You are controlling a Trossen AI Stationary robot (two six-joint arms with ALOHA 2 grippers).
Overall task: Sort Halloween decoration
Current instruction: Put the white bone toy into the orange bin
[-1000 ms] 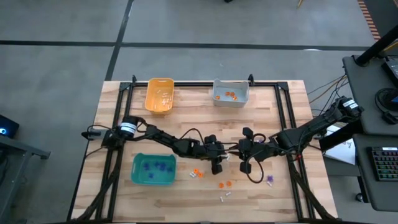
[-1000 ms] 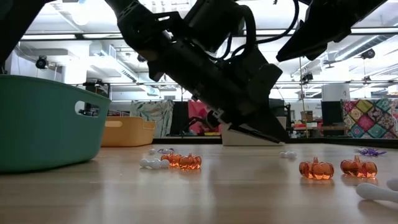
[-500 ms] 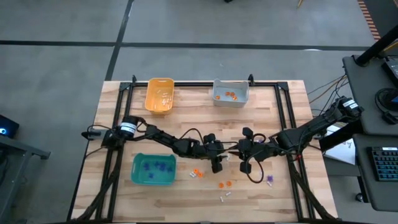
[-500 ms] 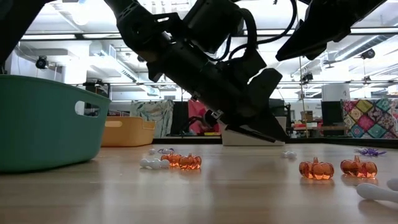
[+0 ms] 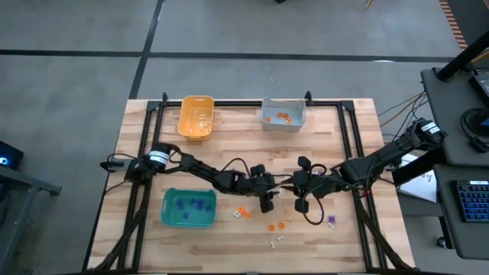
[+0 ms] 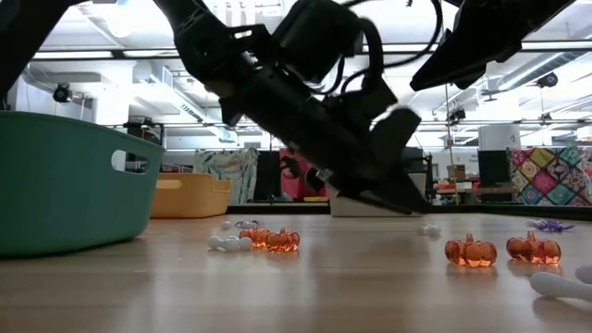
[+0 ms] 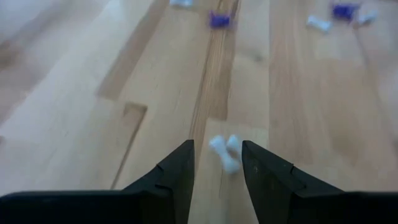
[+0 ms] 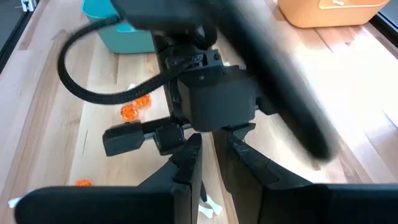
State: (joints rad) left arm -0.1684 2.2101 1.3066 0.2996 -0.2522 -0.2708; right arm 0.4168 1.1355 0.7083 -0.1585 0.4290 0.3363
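Observation:
The Halloween decoration lies scattered on the wooden table: orange pumpkins (image 5: 276, 226) (image 6: 470, 251), white pieces (image 5: 276, 241) and a purple spiky one (image 5: 331, 221). My left gripper (image 7: 217, 146) stands open, low over the table's middle. Its fingers flank a small white piece (image 7: 225, 152) that lies flat on the wood, and I see no touch. My right gripper (image 8: 211, 140) hangs higher, just right of the left one. It points at the left one with a narrow gap and nothing between its fingers.
A teal bin (image 5: 188, 208) with purple pieces stands at the near left. An orange-yellow bin (image 5: 195, 116) and a grey bin (image 5: 283, 113) holding orange pieces stand at the far edge. A black cable loop (image 5: 309, 212) hangs under the right arm.
My left gripper has opened wider while staying low over the white piece at the table's middle. The trinkets lie where they were.

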